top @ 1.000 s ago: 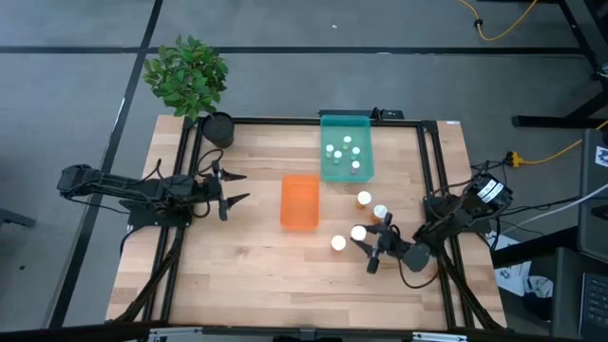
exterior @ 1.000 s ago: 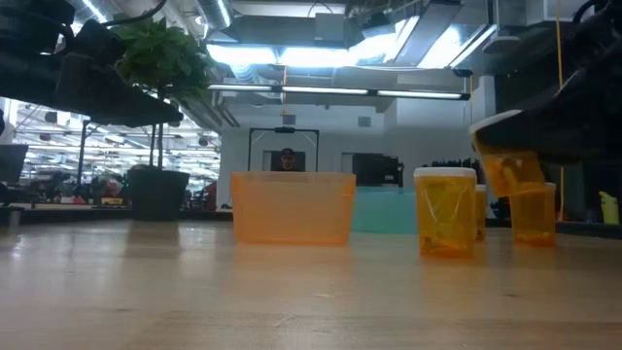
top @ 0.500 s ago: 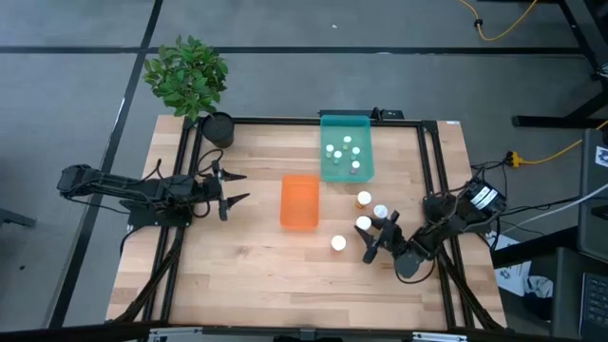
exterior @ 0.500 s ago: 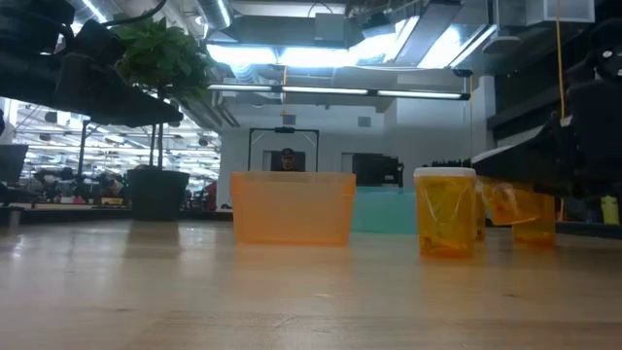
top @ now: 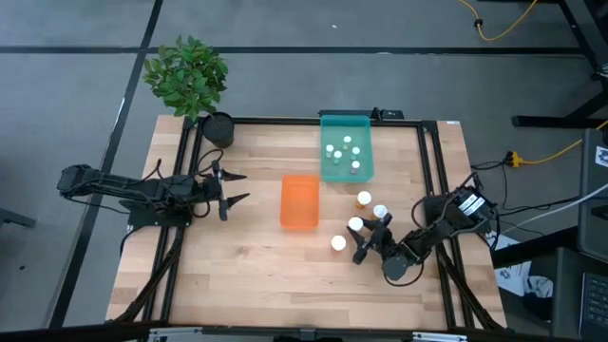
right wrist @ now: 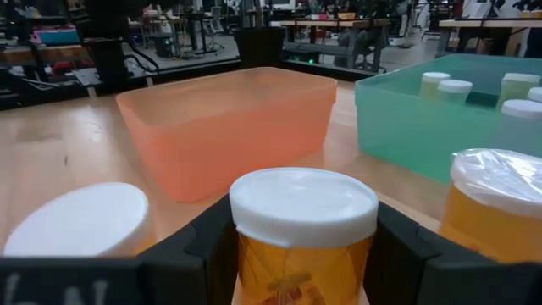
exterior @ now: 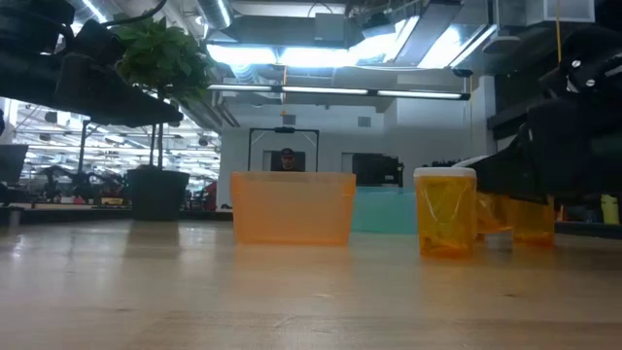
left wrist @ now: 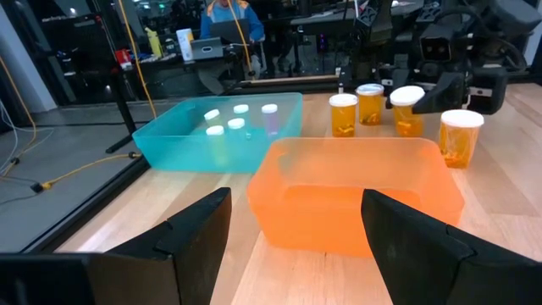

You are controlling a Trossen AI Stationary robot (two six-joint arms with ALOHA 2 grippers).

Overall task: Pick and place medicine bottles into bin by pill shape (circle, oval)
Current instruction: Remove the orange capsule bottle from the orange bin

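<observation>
High view: five bottles already in teal bin [top: 346, 160]; orange bin [top: 299, 201] empty; four bottles left on surface [top: 237, 275], between orange bin and right arm.

Left wrist: left gripper [left wrist: 296, 233] idle, fingers wide, nothing held.

Right wrist: right gripper [right wrist: 303, 246] fingers closed around bottle [right wrist: 303, 222]; neighbours crowd close.

A potted plant [top: 190, 81] stands at the far left corner of the wooden table [top: 256, 275] — leafy green in a dark pot. Yellow cable [top: 503, 24] loops across the grey floor beyond the table, and a person [exterior: 287, 158] sits in the room behind, seen in the low view.
</observation>
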